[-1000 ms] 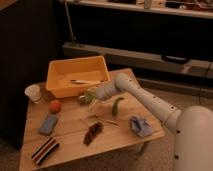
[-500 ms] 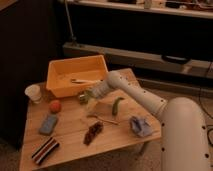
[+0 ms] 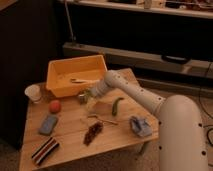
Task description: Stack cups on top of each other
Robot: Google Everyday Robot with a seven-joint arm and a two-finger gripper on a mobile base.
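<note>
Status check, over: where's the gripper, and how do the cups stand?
Gripper open at yellow-green cup, in front of orange bin. White cup apart at table edge, unstacked. Red round thing roughly between them.

Orange-yellow bin (image 3: 64, 89) on wooden table (image 3: 70, 136), red round object (image 3: 54, 106), green vegetable (image 3: 117, 105), striped block (image 3: 45, 150)

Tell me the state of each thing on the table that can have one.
Gripper: open, low over the table, right by the green cup.
Green cup: on the table in front of the bin, not stacked; tilt unclear.
White cup: upright near the table's left edge, alone.
Bin: upright, open-topped, a slim thing inside.
</note>
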